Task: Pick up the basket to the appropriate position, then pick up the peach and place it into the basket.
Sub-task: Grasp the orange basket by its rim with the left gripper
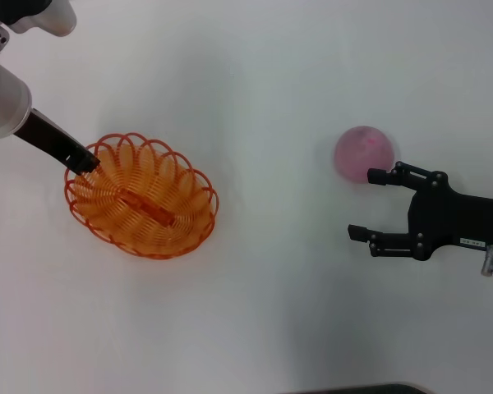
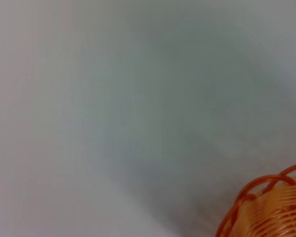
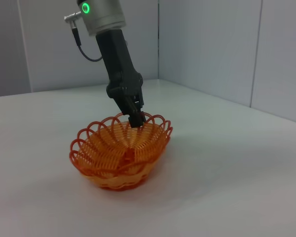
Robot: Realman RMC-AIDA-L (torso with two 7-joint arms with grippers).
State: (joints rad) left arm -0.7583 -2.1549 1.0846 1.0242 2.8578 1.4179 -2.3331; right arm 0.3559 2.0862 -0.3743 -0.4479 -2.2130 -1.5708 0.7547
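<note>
Basket [image 1: 141, 197], orange looped wire, scalloped rim, peach [image 1: 364, 153] pink, round

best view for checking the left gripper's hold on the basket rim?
Right wrist view: the left gripper shows side-on, closed on the rim of the basket. Head view shows it from above at the far-left rim. Left wrist view catches only a rim edge, no jaws.

Silver left arm [image 1: 4, 103] with green ring light; black right hand [image 1: 370, 203].
</note>
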